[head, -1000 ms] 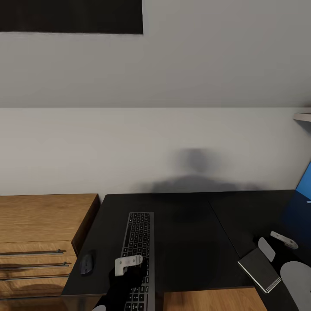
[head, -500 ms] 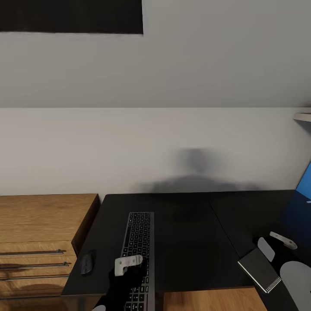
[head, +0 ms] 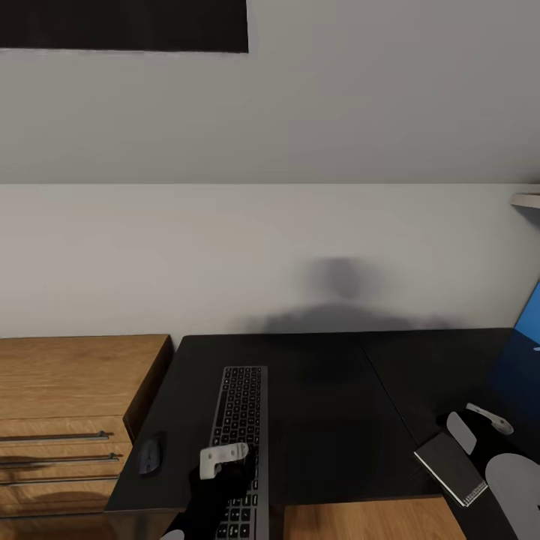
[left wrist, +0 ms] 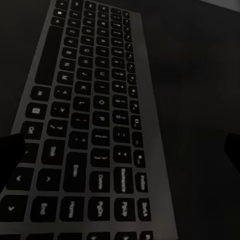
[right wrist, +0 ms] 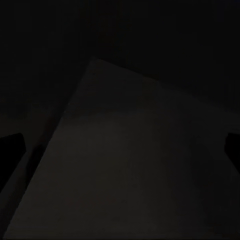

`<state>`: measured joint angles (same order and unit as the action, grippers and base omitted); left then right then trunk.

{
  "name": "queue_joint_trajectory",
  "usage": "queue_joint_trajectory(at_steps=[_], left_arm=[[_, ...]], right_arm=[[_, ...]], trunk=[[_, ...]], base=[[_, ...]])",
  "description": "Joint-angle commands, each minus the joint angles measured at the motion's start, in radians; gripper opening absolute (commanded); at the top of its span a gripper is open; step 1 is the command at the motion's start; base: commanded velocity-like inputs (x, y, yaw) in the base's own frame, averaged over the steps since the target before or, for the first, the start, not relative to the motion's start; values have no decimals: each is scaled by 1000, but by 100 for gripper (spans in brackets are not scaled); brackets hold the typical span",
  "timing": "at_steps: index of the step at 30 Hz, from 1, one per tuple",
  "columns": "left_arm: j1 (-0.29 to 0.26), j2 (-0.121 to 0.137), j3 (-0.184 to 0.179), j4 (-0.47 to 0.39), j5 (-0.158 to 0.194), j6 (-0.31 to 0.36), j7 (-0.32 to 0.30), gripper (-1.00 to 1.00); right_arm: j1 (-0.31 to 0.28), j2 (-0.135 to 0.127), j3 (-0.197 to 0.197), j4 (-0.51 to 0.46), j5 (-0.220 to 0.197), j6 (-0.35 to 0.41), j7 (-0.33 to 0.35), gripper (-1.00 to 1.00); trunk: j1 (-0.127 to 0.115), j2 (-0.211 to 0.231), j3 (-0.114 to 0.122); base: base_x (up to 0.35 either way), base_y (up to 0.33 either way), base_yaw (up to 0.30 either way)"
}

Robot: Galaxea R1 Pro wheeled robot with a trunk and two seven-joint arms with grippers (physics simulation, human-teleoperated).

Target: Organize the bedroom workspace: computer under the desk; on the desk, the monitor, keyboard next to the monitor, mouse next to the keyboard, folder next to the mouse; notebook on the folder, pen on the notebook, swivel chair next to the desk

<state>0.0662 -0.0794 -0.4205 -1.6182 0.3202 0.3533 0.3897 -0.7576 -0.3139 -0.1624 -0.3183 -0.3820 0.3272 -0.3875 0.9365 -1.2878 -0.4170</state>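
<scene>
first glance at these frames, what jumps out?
The silver-grey keyboard lying lengthwise on the black desk, with the left end effector right over its near end. The small black mouse sits apart near the desk's left edge, and the dark grey notebook lies at the right by the right end effector. An oak drawer unit adjoins the desk's left.

Head cam's evenly lit and sharp, with my own soft, blurry shadow on the wall (head: 341, 296) behind the desk (head: 322, 420). Both my wrist cams are super dim: keyboard (left wrist: 95, 125) legends are barely readable, and the right one's nearly black.
</scene>
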Motion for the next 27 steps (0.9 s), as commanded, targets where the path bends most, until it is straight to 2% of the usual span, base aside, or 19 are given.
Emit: queue_joint_trajectory(at_steps=[1,21,27], left_arm=[[0,0,0,-2,10,3,8,100],[0,2,1,-2,10,3,6,100],[0,0,0,-2,10,4,6,100]], right_arm=[[0,1,1,-2,-9,3,-5,100],[0,1,1,-2,-9,2,-5,100],[0,1,1,-2,-9,1,-5,100]], trunk=[[0,-1,-1],[0,-1,-1],[23,-43,-20]], base=[[0,0,0],[0,0,0],[0,0,0]])
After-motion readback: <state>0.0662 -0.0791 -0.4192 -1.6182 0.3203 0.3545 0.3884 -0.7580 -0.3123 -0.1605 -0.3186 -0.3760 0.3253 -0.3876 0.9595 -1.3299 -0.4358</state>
